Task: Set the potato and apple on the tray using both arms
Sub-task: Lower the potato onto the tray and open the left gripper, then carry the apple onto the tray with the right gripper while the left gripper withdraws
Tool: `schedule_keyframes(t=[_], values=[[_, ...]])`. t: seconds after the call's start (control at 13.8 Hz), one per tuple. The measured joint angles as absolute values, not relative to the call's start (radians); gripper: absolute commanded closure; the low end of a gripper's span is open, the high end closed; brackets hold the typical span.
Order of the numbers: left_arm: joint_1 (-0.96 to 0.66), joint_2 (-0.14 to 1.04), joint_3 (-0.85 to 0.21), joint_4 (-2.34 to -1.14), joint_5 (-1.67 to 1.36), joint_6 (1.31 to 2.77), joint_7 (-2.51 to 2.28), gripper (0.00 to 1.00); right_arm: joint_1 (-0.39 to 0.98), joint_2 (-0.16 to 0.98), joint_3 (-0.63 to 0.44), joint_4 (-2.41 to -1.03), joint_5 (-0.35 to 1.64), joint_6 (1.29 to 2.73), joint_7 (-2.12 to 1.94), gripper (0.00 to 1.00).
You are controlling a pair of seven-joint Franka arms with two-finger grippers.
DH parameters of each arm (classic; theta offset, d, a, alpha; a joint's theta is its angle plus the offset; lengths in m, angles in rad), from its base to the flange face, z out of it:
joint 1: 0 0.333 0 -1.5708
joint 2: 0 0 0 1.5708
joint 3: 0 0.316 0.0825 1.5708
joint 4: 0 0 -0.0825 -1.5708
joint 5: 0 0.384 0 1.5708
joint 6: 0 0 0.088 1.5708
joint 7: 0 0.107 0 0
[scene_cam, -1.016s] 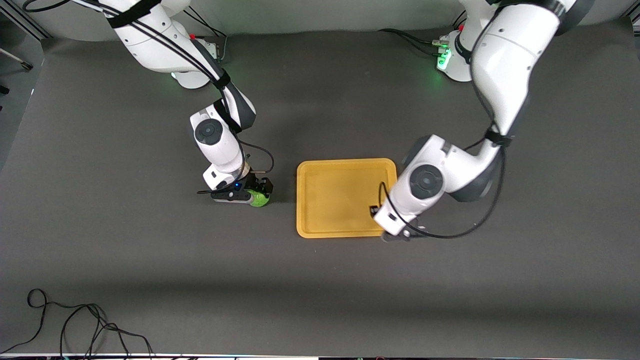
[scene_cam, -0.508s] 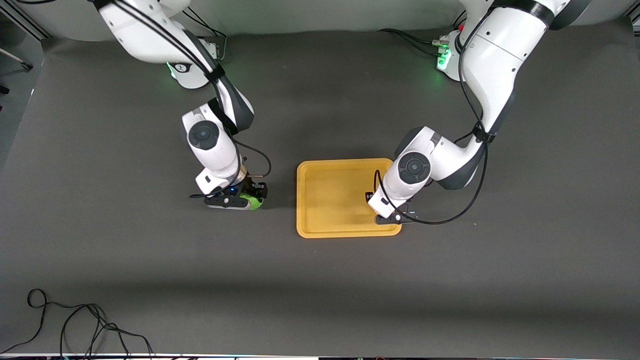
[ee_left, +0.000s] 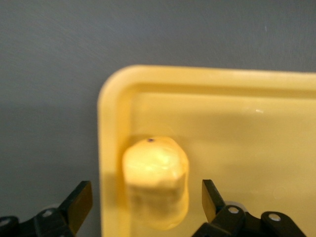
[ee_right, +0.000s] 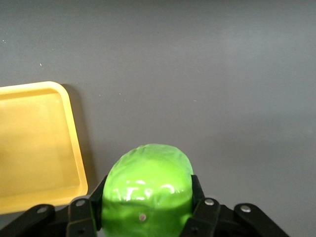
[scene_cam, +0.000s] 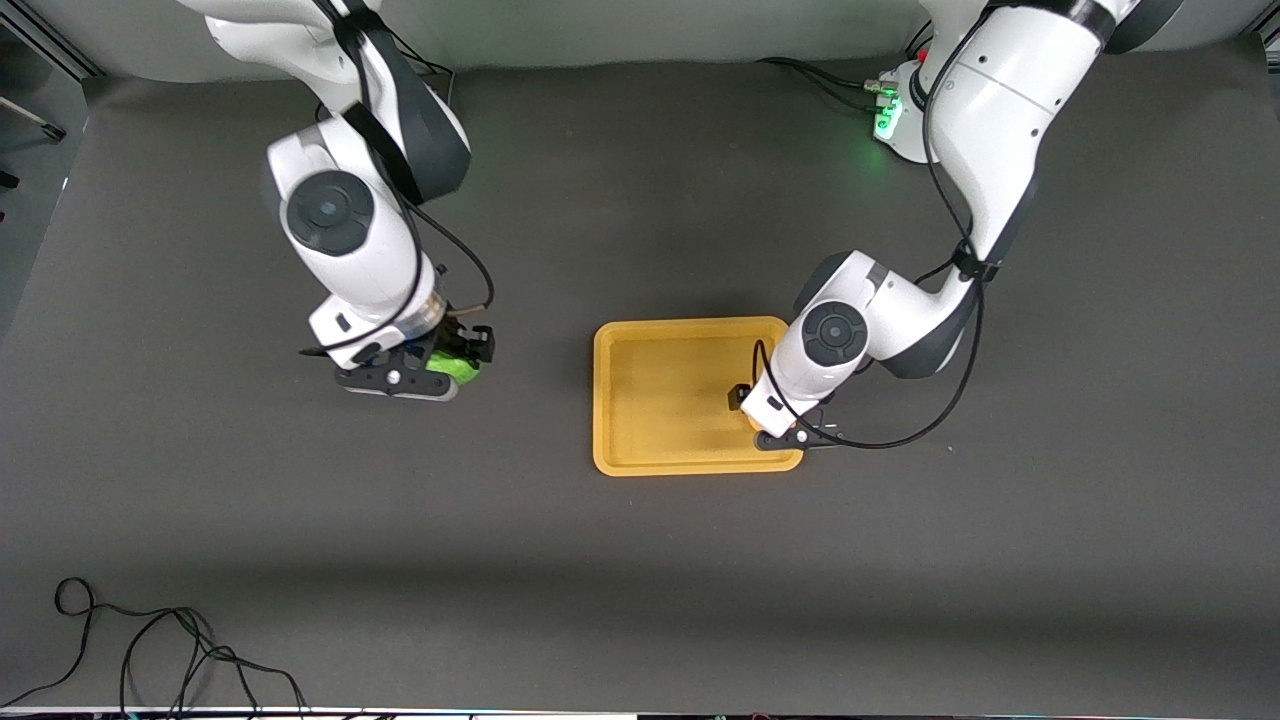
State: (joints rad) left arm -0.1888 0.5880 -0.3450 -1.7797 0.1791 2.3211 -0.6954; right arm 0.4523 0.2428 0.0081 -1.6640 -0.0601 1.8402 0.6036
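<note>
- Take the flat orange-yellow rectangular tray (scene_cam: 660,400) with its low raised rim as your landmark; it lies on the dark grey bench (scene_cam: 640,560), and the right wrist view (ee_right: 34,148) catches one of its rounded corners.
- Your left claw (scene_cam: 790,432) hangs low over the tray's corner toward the left arm's end of the bench, the corner nearer the front camera.
- In the left wrist view, that claw's two black fingers (ee_left: 79,205) stand apart, one on either side of the small yellow-tan bumpy potato (ee_left: 156,180), and touch nothing.
- The potato rests inside the tray, tucked against the rim at that corner.
- Your right claw (scene_cam: 430,365) is up over bare bench beside the tray, toward the right arm's end.
- It is clamped on the small bright green round apple (ee_right: 147,190), fingers pressed against both its sides, apart from the tray.
</note>
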Motion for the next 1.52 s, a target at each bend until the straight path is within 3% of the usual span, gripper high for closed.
schedule_keyframes(t=[0.36,0.65,0.87,1.09,1.52], values=[[-0.018,0.334,-0.34,-1.782,0.183,2.076,-0.466,0.0,0.457,0.251,0.012,-1.554,-0.009,1.761,0.604,0.63],[0.06,0.155,-0.331,-1.877,0.181,2.027,-0.287,0.0,0.548,0.35,0.035,-1.408,0.025,1.763,0.751,0.63],[0.112,0.115,-0.323,-1.857,0.18,1.94,-0.157,0.0,0.687,0.49,0.036,-1.254,0.02,1.764,0.927,0.63],[0.161,0.108,-0.318,-1.757,0.179,1.801,-0.007,0.0,0.76,0.63,0.034,-1.138,0.004,1.774,1.011,0.63],[0.227,0.157,-0.314,-1.577,0.178,1.671,0.188,0.0,0.765,0.847,0.029,-1.098,-0.028,1.985,1.021,0.63]])
